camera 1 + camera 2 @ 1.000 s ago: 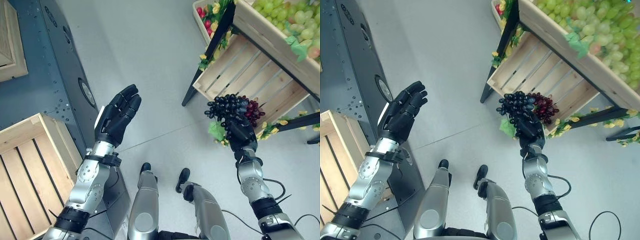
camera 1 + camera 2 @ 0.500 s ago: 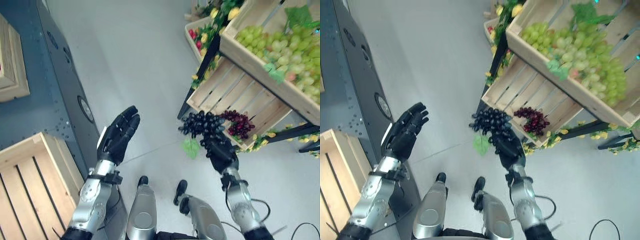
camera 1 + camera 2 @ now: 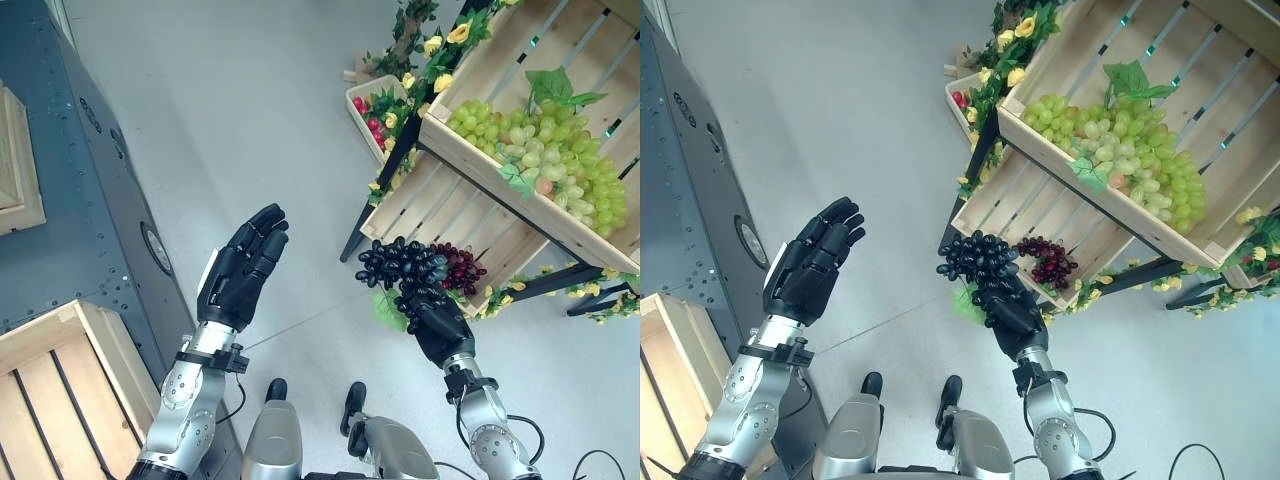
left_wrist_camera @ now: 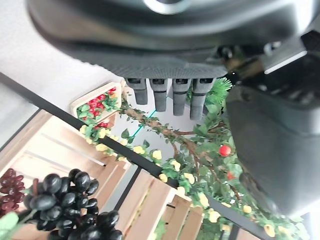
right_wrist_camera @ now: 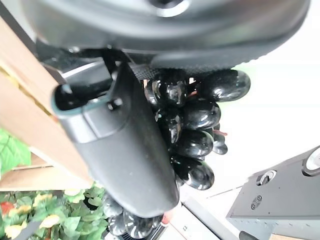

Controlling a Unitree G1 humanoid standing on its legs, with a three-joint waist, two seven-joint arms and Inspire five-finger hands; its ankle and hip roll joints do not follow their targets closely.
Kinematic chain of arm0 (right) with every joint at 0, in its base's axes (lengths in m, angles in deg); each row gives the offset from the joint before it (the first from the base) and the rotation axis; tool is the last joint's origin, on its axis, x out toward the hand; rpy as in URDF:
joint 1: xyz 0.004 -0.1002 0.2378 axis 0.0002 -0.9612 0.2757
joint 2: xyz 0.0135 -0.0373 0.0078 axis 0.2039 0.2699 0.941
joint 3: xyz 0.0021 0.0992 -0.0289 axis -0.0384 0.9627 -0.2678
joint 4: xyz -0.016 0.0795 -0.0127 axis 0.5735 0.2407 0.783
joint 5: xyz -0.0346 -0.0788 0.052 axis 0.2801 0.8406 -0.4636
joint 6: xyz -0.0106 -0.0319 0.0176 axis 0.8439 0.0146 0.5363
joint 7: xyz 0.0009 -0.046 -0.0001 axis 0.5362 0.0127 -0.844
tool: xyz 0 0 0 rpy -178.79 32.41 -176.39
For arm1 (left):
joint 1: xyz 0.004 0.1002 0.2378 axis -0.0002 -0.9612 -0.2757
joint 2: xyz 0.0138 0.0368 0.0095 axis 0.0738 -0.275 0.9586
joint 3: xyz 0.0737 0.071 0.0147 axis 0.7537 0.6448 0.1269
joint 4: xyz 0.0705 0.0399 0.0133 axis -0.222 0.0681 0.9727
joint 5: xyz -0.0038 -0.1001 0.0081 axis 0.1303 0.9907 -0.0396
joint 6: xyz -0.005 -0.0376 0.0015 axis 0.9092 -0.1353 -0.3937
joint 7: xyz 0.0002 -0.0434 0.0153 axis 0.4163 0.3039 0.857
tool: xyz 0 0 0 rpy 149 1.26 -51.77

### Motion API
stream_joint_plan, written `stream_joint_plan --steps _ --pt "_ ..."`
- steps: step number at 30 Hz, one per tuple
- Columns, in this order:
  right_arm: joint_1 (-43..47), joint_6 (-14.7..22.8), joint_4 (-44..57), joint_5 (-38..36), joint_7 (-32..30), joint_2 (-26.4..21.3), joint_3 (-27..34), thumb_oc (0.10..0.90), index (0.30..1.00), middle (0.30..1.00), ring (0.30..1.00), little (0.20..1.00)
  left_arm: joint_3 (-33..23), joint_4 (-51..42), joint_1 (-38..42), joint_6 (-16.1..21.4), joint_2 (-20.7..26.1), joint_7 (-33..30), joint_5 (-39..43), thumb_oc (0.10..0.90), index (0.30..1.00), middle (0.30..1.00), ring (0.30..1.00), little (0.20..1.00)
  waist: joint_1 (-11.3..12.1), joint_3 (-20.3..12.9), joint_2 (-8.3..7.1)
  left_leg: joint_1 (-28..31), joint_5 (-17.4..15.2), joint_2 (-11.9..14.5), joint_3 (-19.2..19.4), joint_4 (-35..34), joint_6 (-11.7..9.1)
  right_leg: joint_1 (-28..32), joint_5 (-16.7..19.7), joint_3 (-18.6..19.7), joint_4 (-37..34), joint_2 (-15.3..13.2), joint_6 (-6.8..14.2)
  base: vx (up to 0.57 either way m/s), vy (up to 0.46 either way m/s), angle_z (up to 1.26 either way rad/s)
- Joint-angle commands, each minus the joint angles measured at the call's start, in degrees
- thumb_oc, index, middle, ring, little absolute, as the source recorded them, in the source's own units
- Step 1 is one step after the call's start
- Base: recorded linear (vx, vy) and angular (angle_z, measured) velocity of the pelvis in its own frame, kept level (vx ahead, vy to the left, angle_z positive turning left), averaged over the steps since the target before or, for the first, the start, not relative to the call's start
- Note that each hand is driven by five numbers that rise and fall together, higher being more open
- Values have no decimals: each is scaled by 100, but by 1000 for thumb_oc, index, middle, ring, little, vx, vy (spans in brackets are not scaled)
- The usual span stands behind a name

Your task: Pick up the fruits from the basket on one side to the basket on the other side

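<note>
My right hand [image 3: 442, 330] is shut on a bunch of black grapes [image 3: 398, 264], held up in the air just in front of the lower wooden crate [image 3: 420, 205] of the fruit stand. Its wrist view has the thumb [image 5: 120, 150] pressed against the black grapes [image 5: 192, 125]. A bunch of dark red grapes [image 3: 458, 268] lies in that lower crate. Green grapes [image 3: 545, 150] lie in the upper crate [image 3: 470, 130]. My left hand [image 3: 238, 270] is raised, open and empty, over the floor. An empty wooden crate [image 3: 60, 400] sits at the lower left.
A dark blue metal cabinet [image 3: 90, 190] stands along the left. A small crate of red fruit with yellow flowers [image 3: 375, 105] sits on the floor behind the stand. Black stand legs [image 3: 385, 180] slant down to the grey floor.
The camera has shifted, bringing the upper crate of green grapes further into view. My right hand still holds the black grapes, now clear of the lower crate. The left hand stays raised and open.
</note>
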Motion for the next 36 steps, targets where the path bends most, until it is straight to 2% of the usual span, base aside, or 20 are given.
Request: stream_joint_plan --steps 1,3,5,7,9,11,13,14,16,20,21,24,25,26,27,28,31,36 --pt "353 329 466 -318 795 71 252 400 300 300 300 300 101 -767 32 723 -25 -75 -519 800 900 900 900 900 -82 -655 296 102 597 -214 -136 -1029 320 -209 534 132 1136 -366 476 -54 185 3" --pt "377 324 467 -260 776 91 207 400 300 300 300 300 110 -753 69 700 -61 -122 -534 800 900 900 900 900 -93 -688 332 161 588 -223 -149 -1056 333 -261 560 180 1186 -385 451 9 115 -1" --pt "359 266 498 -197 785 101 199 400 300 300 300 300 143 -724 121 718 -118 -162 -546 800 900 900 900 900 -143 -745 356 196 605 -267 -213 -1083 336 -196 548 283 949 -335 398 90 14 9" --pt "323 286 603 -74 707 141 183 400 300 300 300 300 268 -680 311 656 -258 -234 -608 800 900 900 900 900 -244 -836 342 172 519 -385 -397 -982 320 -84 702 631 77 -404 322 193 -105 22" --pt "357 242 649 32 673 168 189 400 300 300 300 300 303 -623 395 635 -326 -266 -662 800 900 900 900 900 -296 -856 327 189 413 -425 -434 -930 313 -134 910 853 -360 -465 339 174 -159 51" --pt "433 41 732 162 672 151 219 400 300 300 300 300 286 -475 489 683 -384 -284 -676 800 900 900 900 900 -410 -860 318 207 199 -434 -456 -752 294 -299 1071 1254 -760 -433 366 207 -273 65" --pt "455 -4 754 215 670 118 232 400 300 300 300 300 251 -430 516 717 -380 -261 -644 800 900 900 900 900 -449 -854 316 191 141 -420 -478 -673 294 -340 1052 1382 -773 -378 361 132 -255 60" --pt "463 -7 758 345 709 113 231 400 300 300 300 300 194 -432 531 717 -312 -254 -547 800 900 900 900 900 -510 -816 287 96 66 -363 -502 -438 308 -468 789 1513 -389 -197 344 130 -294 80" --pt "420 -46 784 266 744 12 230 400 300 300 300 300 181 -398 493 739 -302 -205 -457 800 900 900 900 900 -524 -826 253 -90 86 -294 -593 -197 241 -418 577 1404 -221 -118 297 143 -416 71" --pt "295 -197 962 420 737 -262 215 400 300 300 300 300 227 -479 431 828 -378 -301 -439 800 900 900 900 900 -613 -890 254 61 257 -24 -581 -441 93 -234 508 1209 -400 -43 78 146 -294 48" --pt "321 -217 975 381 643 -399 246 400 300 300 300 300 259 -464 451 854 -416 -311 -366 800 900 900 900 900 -635 -941 249 130 297 120 -472 -521 -17 -138 488 1080 -597 -38 -34 95 -184 29" --pt "302 -203 896 280 582 -579 351 400 300 300 300 300 264 -446 487 765 -465 -275 -241 800 900 900 900 900 -655 -936 251 -125 345 208 -297 -227 -164 -33 456 914 -742 -9 -169 94 -198 49" --pt "283 23 822 287 531 -635 353 400 300 300 300 300 308 -378 504 764 -549 -41 -209 800 900 900 900 900 -659 -835 300 -331 483 281 -78 -177 -240 28 415 709 -807 -4 -240 10 -72 27" --pt "285 60 808 283 534 -643 350 400 300 300 300 300 318 -368 509 760 -564 -10 -224 800 900 900 900 900 -667 -823 312 -350 507 297 -48 -190 -251 28 404 681 -809 -3 -250 -59 9 56" --pt "360 345 731 323 490 -655 307 400 300 300 300 300 454 -272 617 903 -578 136 -206 800 900 900 900 900 -730 -714 487 -362 987 489 202 -858 -364 -38 337 506 -781 54 -283 -96 106 75" --pt "443 513 677 327 442 -688 326 400 300 300 300 300 534 -251 748 887 -581 213 -162 800 900 900 900 900 -787 -648 561 -353 1113 567 410 -1096 -372 -102 311 414 -778 38 -285 -113 157 94" --pt "813 844 314 383 332 -755 346 400 300 300 300 300 761 -262 1075 924 -427 22 -212 800 900 900 900 900 -796 -468 687 -362 1222 447 226 -1526 -312 -394 344 390 -634 -42 -180 -87 147 46" --pt "1135 1112 -129 53 475 -805 509 400 300 300 300 300 727 -440 1281 788 -231 52 -233 800 900 900 900 900 -714 -162 661 -681 1017 364 192 -1093 -285 -756 374 372 -262 -149 -91 -46 5 5"
